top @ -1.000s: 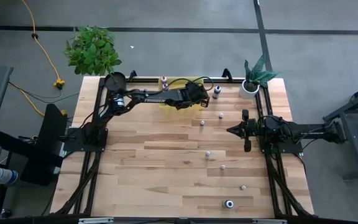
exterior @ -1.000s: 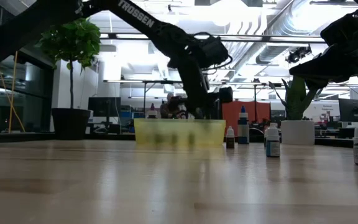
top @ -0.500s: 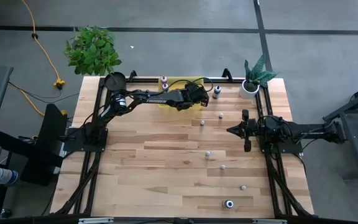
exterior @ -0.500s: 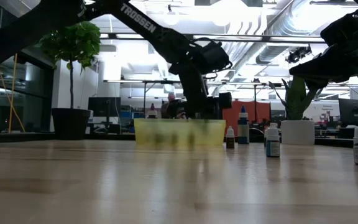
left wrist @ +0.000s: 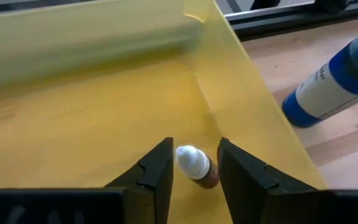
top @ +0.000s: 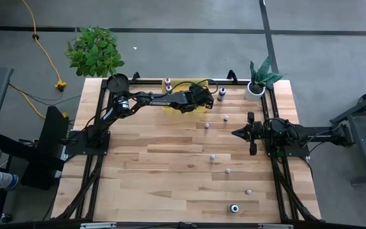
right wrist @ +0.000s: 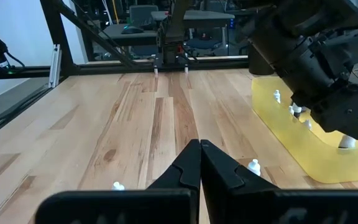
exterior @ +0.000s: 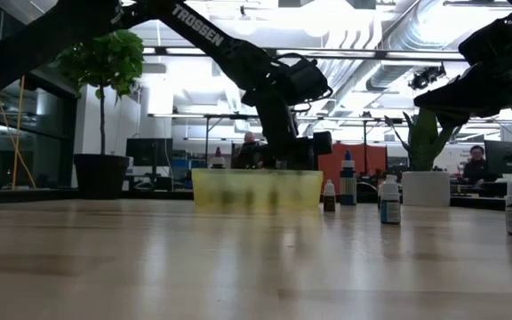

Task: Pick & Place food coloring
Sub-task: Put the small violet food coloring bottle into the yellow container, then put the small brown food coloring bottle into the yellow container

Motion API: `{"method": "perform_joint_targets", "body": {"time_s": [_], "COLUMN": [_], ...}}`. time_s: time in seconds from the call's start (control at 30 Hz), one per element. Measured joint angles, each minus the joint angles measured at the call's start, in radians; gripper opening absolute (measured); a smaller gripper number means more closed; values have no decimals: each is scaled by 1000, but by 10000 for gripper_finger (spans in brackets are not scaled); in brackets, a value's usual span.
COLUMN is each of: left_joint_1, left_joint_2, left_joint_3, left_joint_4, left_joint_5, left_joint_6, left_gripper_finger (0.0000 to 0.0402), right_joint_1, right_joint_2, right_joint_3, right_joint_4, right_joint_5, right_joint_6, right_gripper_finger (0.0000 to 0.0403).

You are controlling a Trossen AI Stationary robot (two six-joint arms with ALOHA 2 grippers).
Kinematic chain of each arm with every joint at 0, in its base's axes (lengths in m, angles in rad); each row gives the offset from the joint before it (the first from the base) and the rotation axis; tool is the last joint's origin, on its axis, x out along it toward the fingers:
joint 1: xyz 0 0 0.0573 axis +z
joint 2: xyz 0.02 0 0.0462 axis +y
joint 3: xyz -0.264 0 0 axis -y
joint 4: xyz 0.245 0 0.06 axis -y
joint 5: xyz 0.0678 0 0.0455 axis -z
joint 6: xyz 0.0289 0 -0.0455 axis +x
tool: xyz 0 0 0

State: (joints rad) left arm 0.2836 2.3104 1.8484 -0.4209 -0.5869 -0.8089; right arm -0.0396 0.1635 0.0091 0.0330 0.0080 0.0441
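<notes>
My left gripper [left wrist: 195, 163] reaches into the yellow see-through bin [left wrist: 241, 81] at the table's far edge, seen from above [top: 204, 103], and stands open. A tiny brown food coloring bottle with a white cap [left wrist: 194, 164] sits tilted between its fingers, low in the bin near its right wall. Other small bottles show in the bin [right wrist: 296, 111]. Several more bottles stand loose on the table [top: 213, 156]. My right gripper [top: 235, 133] waits shut at the right side. My left gripper has one finger on each side of the brown bottle's cap [left wrist: 190, 159], coming slantwise from above. A gap shows beside the cap on both sides. I cannot tell whether a finger touches the bottle's brown body [left wrist: 211, 178].
A blue-and-white bottle [left wrist: 334, 81] stands just outside the bin's right wall, also seen from above [top: 221, 94]. A pink bottle [top: 168, 83] stands by the bin's left far corner. A white plant pot [top: 255, 90] sits at the far right corner. Bare wood lies at the near left.
</notes>
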Motion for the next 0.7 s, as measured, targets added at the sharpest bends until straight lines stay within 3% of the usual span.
{"method": "perform_joint_targets", "body": {"time_s": [0.53, 0.7], "left_joint_1": [0, 0], "left_joint_2": [0, -2], "left_joint_3": [0, 10], "left_joint_4": [-7, 10], "left_joint_5": [0, 15], "left_joint_6": [1, 94], "left_gripper_finger": [128, 128], "right_joint_1": [0, 0], "right_joint_2": [0, 0], "right_joint_3": [0, 0], "right_joint_4": [0, 0], "right_joint_5": [0, 0], "right_joint_6": [0, 0], "right_gripper_finger": [0, 0]}}
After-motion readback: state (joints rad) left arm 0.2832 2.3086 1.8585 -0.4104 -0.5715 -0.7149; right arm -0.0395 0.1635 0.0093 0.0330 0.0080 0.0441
